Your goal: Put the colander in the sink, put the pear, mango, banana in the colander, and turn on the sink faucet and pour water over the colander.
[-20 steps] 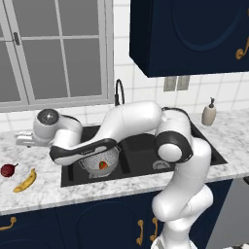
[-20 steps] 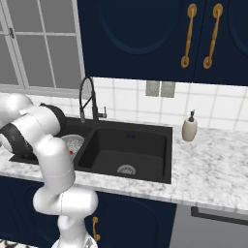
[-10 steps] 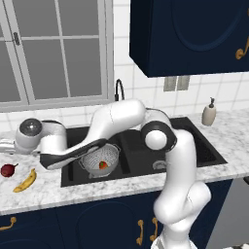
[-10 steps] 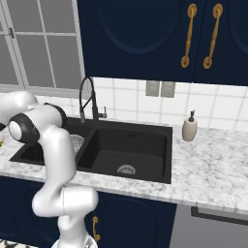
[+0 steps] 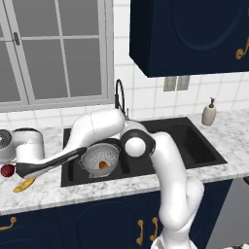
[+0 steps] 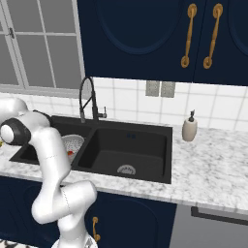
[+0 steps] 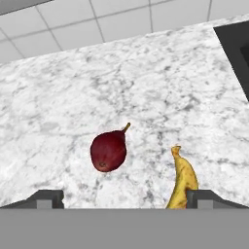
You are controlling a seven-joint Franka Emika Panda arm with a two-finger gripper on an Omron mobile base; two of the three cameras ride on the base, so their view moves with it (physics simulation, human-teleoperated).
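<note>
Swung left off the sink (image 5: 194, 146), your gripper (image 7: 124, 197), jaws spread, hovers over the pear (image 7: 109, 150); smooth, firm, rolls easily—pinch its belly.

Pear (image 7: 109, 150): dark maroon with a thin brown stem; banana (image 7: 183, 179): yellow with a darker tip; both lie on a surface (image 7: 121, 87) of white marble mottled with grey veining. Sink (image 6: 145, 140): matte black, holding a silver-grey perforated colander (image 5: 99, 158) with a red-orange mango (image 5: 102, 165) inside; the sink faucet (image 6: 87, 99) is black. Cabinets (image 6: 140, 38) are dark navy with brass-gold handles, the wall tiles (image 6: 131, 99) white, the soap dispenser (image 6: 189, 128) beige with a dark pump, and the arm (image 5: 165, 165) white with dark joints.
</note>
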